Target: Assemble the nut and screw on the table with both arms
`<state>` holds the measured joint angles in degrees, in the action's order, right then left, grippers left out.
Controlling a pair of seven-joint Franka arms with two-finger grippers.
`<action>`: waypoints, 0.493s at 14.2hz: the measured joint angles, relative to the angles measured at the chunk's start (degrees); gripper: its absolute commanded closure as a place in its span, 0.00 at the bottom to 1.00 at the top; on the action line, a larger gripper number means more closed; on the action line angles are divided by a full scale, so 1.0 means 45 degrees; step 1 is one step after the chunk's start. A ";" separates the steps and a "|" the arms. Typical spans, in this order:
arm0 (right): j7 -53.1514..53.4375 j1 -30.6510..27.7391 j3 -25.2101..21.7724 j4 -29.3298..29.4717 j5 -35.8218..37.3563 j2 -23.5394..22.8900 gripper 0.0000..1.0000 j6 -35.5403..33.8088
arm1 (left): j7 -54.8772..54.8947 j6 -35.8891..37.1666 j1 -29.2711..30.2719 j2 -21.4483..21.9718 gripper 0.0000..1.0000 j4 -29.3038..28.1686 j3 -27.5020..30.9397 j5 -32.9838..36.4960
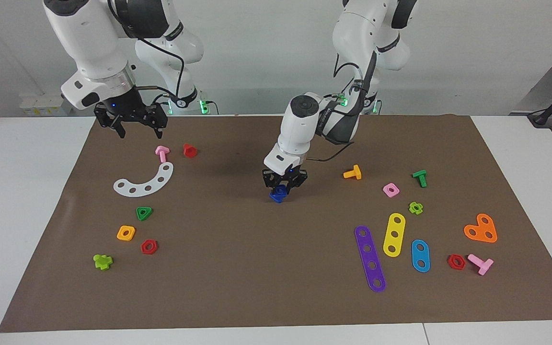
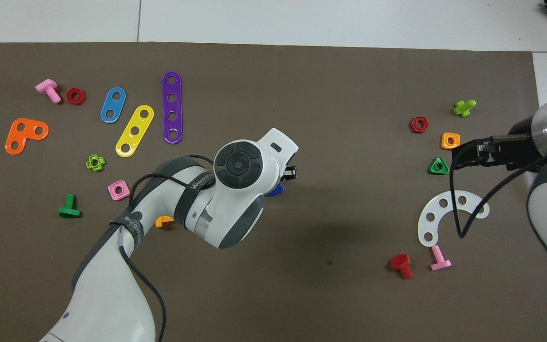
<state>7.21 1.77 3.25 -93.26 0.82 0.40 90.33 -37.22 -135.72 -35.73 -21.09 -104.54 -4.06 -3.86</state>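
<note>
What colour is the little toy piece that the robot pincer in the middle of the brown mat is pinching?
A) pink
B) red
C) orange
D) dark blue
D: the left pincer is shut on a small dark-blue plastic piece at the middle of the brown mat; the pink, red and orange pieces lie untouched elsewhere.
</note>
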 measured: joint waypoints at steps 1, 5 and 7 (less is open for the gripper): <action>0.0000 0.0000 0.0000 0.0000 0.0000 0.0000 0.00 0.0000 | 0.0134 -0.0059 0.0000 0.0024 1.00 -0.0051 0.0000 0.0000; 0.0000 0.0000 0.0000 0.0000 0.0000 0.0000 0.00 0.0000 | 0.1017 -0.0045 -0.0001 0.0036 1.00 -0.0061 -0.0001 0.0000; 0.0000 0.0000 0.0000 0.0000 0.0000 0.0000 0.00 0.0000 | 0.1172 -0.0018 -0.0001 0.0040 1.00 -0.0061 -0.0002 0.0019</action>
<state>7.21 1.77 3.25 -93.26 0.82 0.40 90.33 -31.94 -135.80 -35.73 -20.91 -104.82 -4.07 -3.77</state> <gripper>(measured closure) 0.000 0.542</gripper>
